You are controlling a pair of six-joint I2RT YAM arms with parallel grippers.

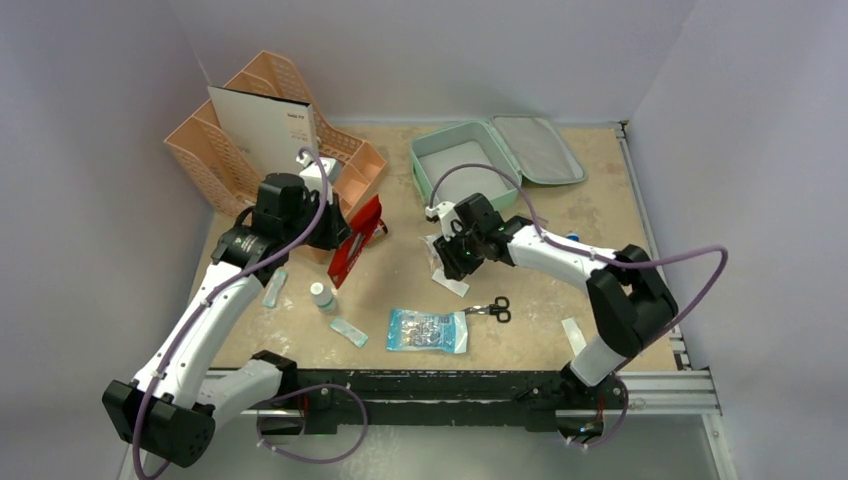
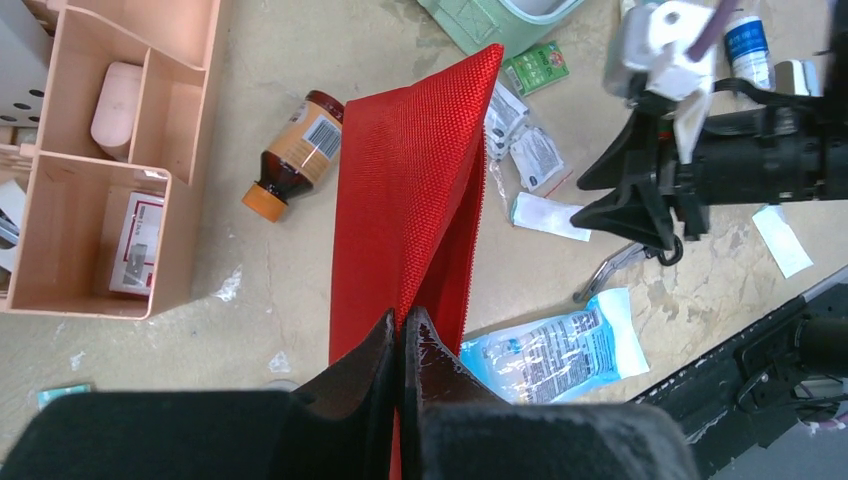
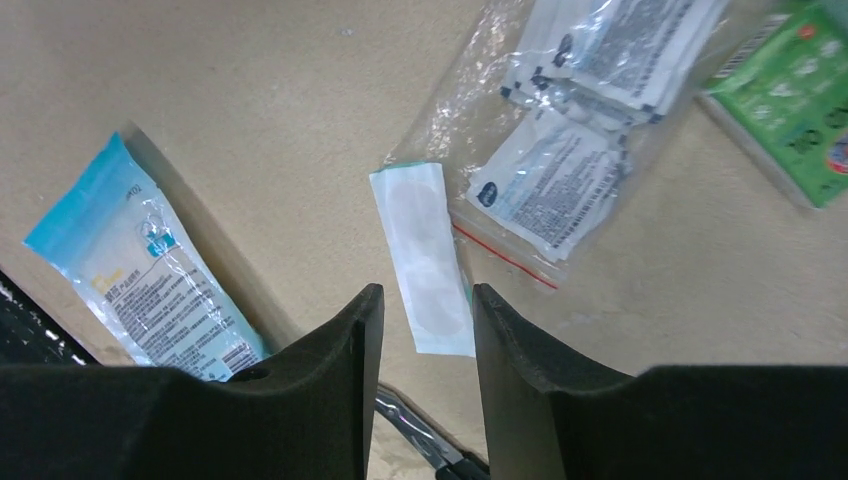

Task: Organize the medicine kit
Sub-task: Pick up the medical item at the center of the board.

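Black fingers (image 2: 375,350) of the left gripper (image 2: 400,322) are seen nearest, pressed together on the lower edge of a red pouch (image 2: 415,170). The pouch is held up off the table (image 2: 280,60) and stands on edge, slanted away from the wrist. Beside it a brown bottle (image 2: 295,155) is laid on its side, orange cap pointed toward the near left. A peach organizer (image 2: 170,110) is set further left, with a pale block and a printed card lodged in separate compartments.

The right gripper (image 3: 425,300) is held low over the table with its jaws apart, and nothing is gripped. A white strip (image 3: 420,240) is laid flat beneath it, one end reaching in between the fingers; whether it is touched cannot be told. Just beside the strip a clear bag (image 3: 570,150) of white sachets is spread out, and a green box (image 3: 790,90) is seen past the bag at the frame edge. A blue packet (image 3: 150,270) is laid on the other side, apart from the strip.

From above, the kit (image 1: 455,150) is found at the far side of the table, right of centre. It is opened, with its lid (image 1: 540,148) laid back flat to the right. The right gripper is placed in front of the kit, apart from it. Scissors (image 1: 492,310) are seen near the front edge, just beside the packet.
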